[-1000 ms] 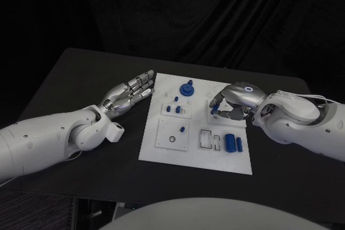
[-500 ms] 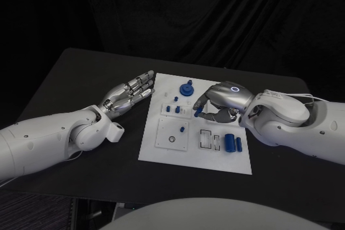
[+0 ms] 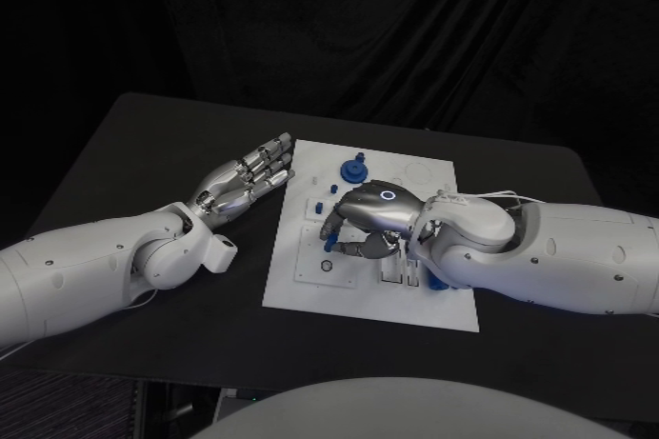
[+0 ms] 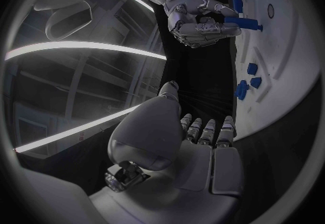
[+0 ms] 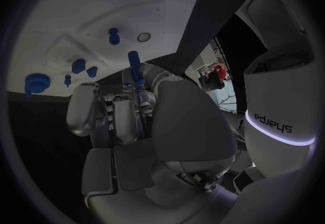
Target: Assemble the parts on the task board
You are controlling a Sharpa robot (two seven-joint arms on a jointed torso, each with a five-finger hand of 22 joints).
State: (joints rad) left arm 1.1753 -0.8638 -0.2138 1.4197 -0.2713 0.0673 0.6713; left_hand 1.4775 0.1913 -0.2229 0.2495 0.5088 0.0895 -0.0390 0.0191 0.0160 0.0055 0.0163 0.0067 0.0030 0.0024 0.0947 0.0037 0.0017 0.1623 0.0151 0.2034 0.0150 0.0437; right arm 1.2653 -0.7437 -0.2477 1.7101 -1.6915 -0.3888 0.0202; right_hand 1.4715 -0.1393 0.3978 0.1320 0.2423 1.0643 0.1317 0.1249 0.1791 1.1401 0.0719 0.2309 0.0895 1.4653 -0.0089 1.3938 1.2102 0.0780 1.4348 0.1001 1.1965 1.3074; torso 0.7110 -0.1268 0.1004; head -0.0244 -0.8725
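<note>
Assembly partway: right robot hand (image 3: pixel 360 231) grasps a blue peg (image 5: pixel 134 64) over the task board (image 3: pixel 309 291) centre; left robot hand (image 3: pixel 248 179) released; several parts unseated.

black tabletop (image 3: pixel 165 144), matte, with rounded corners. dark curtain (image 3: pixel 412 49) hangs in folds behind its far edge. dark floor strip at near left.
</note>
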